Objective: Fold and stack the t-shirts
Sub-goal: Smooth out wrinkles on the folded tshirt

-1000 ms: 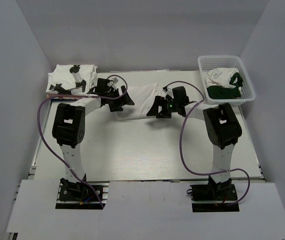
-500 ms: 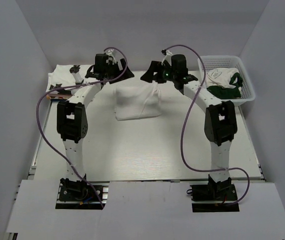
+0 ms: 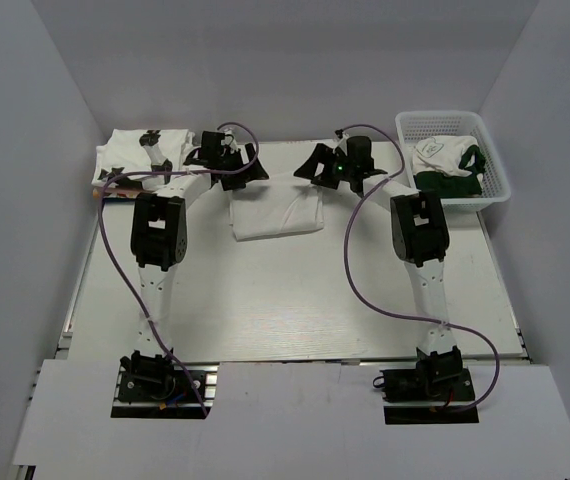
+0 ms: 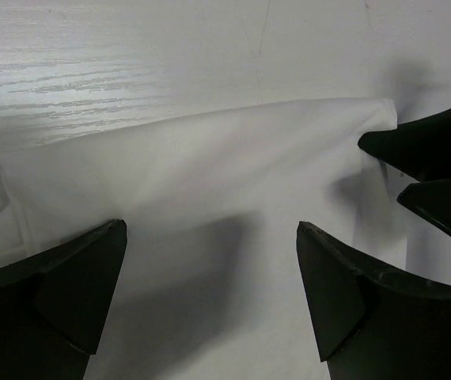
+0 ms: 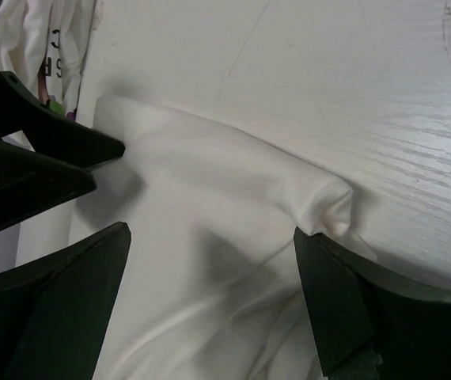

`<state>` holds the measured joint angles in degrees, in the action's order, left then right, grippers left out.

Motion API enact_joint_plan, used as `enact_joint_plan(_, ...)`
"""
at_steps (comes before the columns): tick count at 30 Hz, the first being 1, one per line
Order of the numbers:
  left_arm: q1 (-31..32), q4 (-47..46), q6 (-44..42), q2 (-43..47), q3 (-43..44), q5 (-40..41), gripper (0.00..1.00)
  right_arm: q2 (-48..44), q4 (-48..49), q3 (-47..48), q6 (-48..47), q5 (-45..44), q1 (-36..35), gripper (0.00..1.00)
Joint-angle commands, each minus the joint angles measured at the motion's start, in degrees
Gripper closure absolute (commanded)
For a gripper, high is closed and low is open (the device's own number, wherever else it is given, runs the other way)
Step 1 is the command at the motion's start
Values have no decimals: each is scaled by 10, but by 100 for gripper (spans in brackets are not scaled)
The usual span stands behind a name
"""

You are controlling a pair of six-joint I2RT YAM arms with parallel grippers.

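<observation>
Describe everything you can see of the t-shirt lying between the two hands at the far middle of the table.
The folded t-shirt is plain white soft cloth, doubled into a rough rectangle with no print showing. It lies flat on the table, beyond its centre. Its surface is lightly creased and one far corner is bunched up. The left hand and right hand, both open, straddle its far edge, one near each corner. Whether their fingers touch the cloth cannot be told.
</observation>
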<state>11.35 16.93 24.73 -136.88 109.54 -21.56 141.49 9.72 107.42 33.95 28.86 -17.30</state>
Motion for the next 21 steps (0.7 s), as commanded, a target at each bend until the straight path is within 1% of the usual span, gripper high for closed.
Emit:
enact_joint_plan(1, -20, 51, -4, -11, -16, 41, 0, 12, 23, -31, 9, 15, 16, 10)
enact_joint_plan(5, -32, 39, 2, -2, -8, 21, 0, -20, 28, -59, 2, 30, 25, 10)
enact_joint_plan(6, -32, 31, 2, 4, 1, 14, 0, -51, 28, -67, -12, 31, 25, 10)
enact_joint_plan(8, -32, 16, -15, 17, 17, 8, 0, -74, 16, -91, -47, 37, 24, 10)
enact_joint_plan(9, -32, 33, -15, 25, 33, 8, 0, -112, 6, -97, -55, 36, 24, 10)
enact_joint_plan(10, -32, 49, -22, 25, 51, 8, 0, -127, -6, -116, -62, 30, 23, 10)
enact_joint_plan(11, -32, 63, -28, 35, 76, 8, 0, -159, -4, -147, -75, 23, 24, 10)
enact_joint_plan(12, -32, 71, -28, 44, 76, 20, 0, -175, 14, -185, -77, 21, 21, 10)
enact_joint_plan(13, -27, 78, -34, 74, 62, 27, 0, -205, 25, -205, -77, 26, 20, 10)
enact_joint_plan(14, -27, 78, -34, 92, 46, 48, 0, -240, 36, -245, -73, 34, 17, 10)
enact_joint_plan(15, -27, 72, -34, 110, 27, 55, 0, -255, 56, -284, -71, 40, 19, 10)
enact_joint_plan(16, -27, 72, -34, 129, 6, 55, 0, -295, 58, -300, -72, 42, 17, 10)
enact_joint_plan(17, -27, 67, -34, 165, -40, 73, 0, -306, 60, -315, -71, 42, 16, 10)
enact_joint_plan(18, -27, 67, -34, 181, -62, 80, 0, -319, 63, -363, -71, 43, 12, 10)
enact_joint_plan(19, -27, 67, -34, 194, -104, 87, 0, -351, 67, -378, -71, 44, 10, 10)
enact_joint_plan(20, -27, 67, -28, 205, -127, 93, 0, -362, 72, -393, -70, 44, 8, 10)
enact_joint_plan(21, -27, 60, -28, 223, -147, 93, 0, -372, 72, -433, -70, 41, 4, 10)
